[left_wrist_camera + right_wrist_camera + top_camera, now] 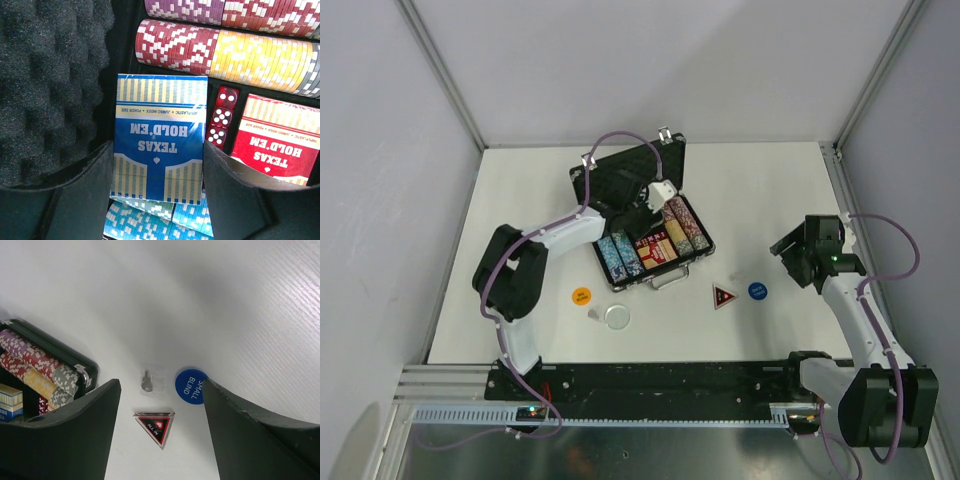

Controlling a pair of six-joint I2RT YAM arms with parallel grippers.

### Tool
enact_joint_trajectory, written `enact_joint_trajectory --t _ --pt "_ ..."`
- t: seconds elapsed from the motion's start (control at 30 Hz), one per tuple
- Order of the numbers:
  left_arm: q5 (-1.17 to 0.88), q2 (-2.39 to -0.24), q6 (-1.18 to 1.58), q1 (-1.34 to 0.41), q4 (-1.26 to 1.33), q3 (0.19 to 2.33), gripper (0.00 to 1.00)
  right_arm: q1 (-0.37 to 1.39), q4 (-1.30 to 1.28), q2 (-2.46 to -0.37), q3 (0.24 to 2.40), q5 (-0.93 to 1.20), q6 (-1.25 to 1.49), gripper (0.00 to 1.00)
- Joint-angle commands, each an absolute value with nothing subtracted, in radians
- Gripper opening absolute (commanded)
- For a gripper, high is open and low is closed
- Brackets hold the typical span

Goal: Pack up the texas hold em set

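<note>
Near the table's left front, orange button (580,295) and white button (617,317) lie flat, just off the case (688,262) front-left corner. Left arm goes up from its base, elbow high at far left, forearm reaching right & back over the case. Case is open, long axis left-right w/ its right end farther back. The lid (620,160) stands at the back, foam (50,85) facing in, handle toward the arms. Left gripper (159,150) points down into the case, jaws pinching blue deck (160,115) by its long sides. Deck's long axis runs along the fingers. It sits over cyan chips (145,220), beside the foam. Right of it are red dice (222,115) in a row, then red deck (280,135). Mid-table lies the triangle (155,426), tip toward the arms, w/ blue button (191,386) just beside. Right arm bends up from its base. Right gripper (792,250) hangs above bare table, jaws spread, nothing btwn them.
</note>
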State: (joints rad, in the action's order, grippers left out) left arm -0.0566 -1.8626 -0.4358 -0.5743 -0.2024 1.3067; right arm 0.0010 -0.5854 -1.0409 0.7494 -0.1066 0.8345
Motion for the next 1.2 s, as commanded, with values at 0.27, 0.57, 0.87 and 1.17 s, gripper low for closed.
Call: enact_joint_trajectory --t 0.27,0.57,0.87,1.17 --pt "-0.039 -1.887 -0.493 -0.569 -0.139 1.294 0.29 -0.017 -0.585 -1.031 0.750 -0.110 0.830 0.72" --pt "-0.053 -1.912 -0.493 -0.568 -0.138 1.295 0.32 -0.016 -0.588 -1.026 0.750 -0.111 0.831 0.72" --pt "-0.072 -1.928 -0.480 -0.569 -0.124 1.304 0.38 -0.011 -0.589 -1.028 0.749 -0.112 0.836 0.72" --pt "-0.071 -1.951 -0.487 -0.569 -0.100 1.317 0.34 -0.009 -0.596 -1.020 0.750 -0.110 0.832 0.72"
